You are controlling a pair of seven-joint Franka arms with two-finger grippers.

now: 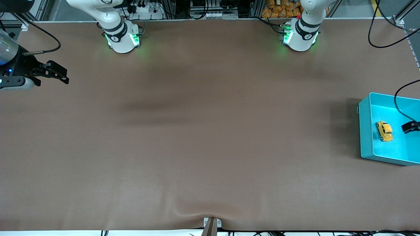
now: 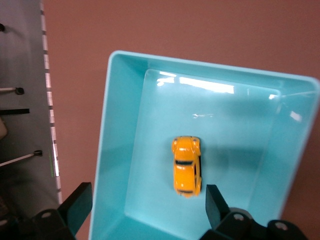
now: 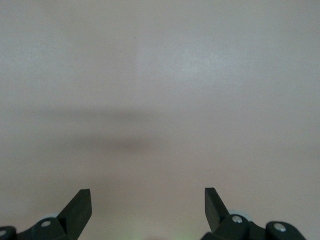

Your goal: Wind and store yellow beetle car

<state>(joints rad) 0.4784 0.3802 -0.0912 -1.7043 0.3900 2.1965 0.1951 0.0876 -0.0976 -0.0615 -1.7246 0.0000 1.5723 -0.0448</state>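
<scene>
The car (image 2: 187, 166) lies upright on the floor of the turquoise bin (image 1: 367, 131) at the left arm's end of the surface. The left gripper (image 2: 145, 210) hangs over it, fingers wide apart, holding nothing. Storing looks done; lift straight up, clear of the walls. The right gripper (image 1: 55, 73) waits open and empty over the surface's right-arm end.

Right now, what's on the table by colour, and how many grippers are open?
Yellow: 1, the yellow beetle car, lying in the bin
Turquoise: 1, the bin
Open grippers: 2, left gripper over the bin, right gripper waiting over bare table
Total: 4
</scene>
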